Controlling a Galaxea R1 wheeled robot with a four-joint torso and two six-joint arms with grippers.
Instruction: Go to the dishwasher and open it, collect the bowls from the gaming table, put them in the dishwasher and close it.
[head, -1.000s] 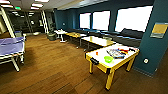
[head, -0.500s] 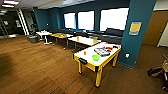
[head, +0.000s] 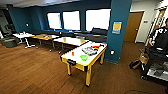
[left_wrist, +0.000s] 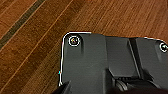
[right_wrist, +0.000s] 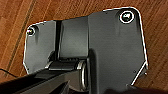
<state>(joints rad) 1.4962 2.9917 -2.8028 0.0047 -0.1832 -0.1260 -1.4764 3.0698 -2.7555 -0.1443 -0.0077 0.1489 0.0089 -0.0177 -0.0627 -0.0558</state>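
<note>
Head view: the long white-topped gaming table with its yellow edge strip (head: 86, 56) stands ahead on my wooden plank floor (head: 32, 72); a bright green shallow plastic bowl (head: 84, 57) rests near its close end. Whether my grippers are open or closed, I cannot tell.

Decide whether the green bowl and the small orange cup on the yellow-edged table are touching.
Apart. In the head view, the green bowl sits near the table's front end, and bare white tabletop shows between it and the orange cup.
</note>
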